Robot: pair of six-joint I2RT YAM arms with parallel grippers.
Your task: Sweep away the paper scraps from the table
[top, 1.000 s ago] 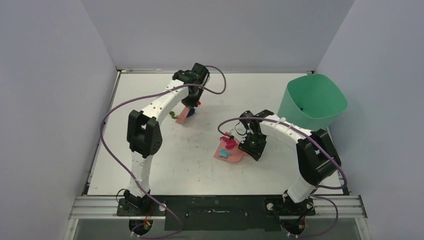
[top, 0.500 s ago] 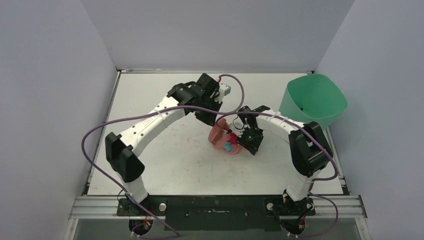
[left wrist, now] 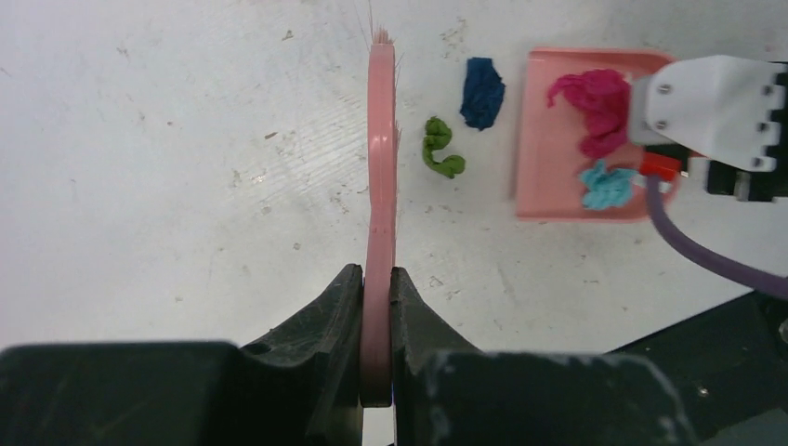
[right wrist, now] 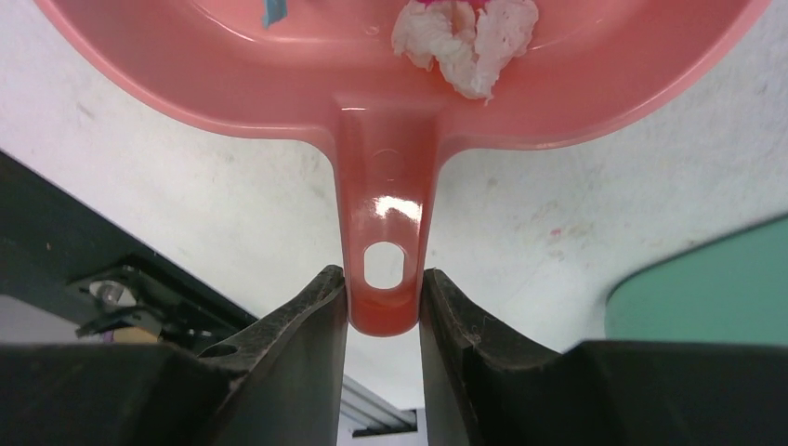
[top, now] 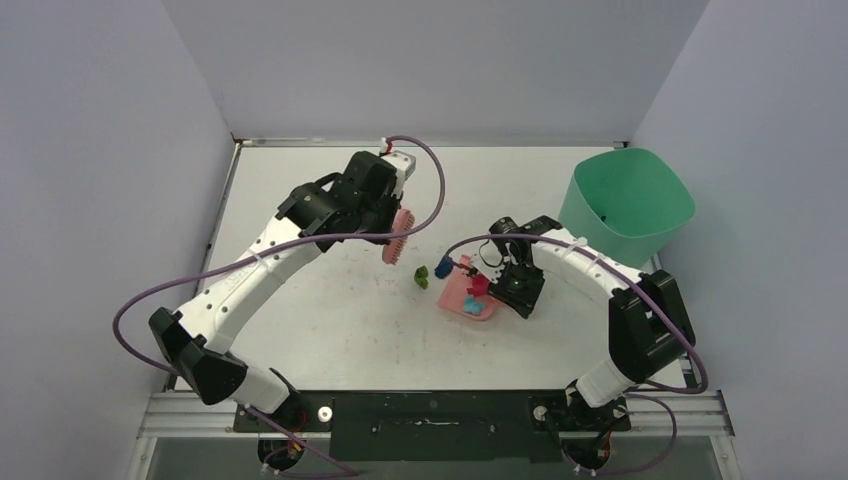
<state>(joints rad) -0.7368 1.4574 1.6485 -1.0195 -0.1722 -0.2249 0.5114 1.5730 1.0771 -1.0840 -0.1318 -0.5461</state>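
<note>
My left gripper (top: 388,213) is shut on the handle of a pink brush (top: 399,233), held well above the white table (top: 320,320), left of the scraps. In the left wrist view the left gripper (left wrist: 376,297) clamps the brush (left wrist: 381,167). A green scrap (left wrist: 440,149) and a dark blue scrap (left wrist: 482,91) lie on the table between brush and pink dustpan (left wrist: 544,139). Magenta (left wrist: 595,102) and cyan (left wrist: 609,184) scraps sit in the pan. My right gripper (right wrist: 384,297) is shut on the dustpan handle (right wrist: 386,232); a white scrap (right wrist: 465,32) lies in the pan.
A green bin (top: 625,200) stands at the far right of the table, beyond the right arm, and shows at the right edge of the right wrist view (right wrist: 706,288). The left arm's purple cable loops over the table's left side.
The left arm carried the brush from just left of the middle to the dustpan, then drew back up and left. Green and dark blue scraps now lie by the pan's mouth. The dustpan shifted slightly.
</note>
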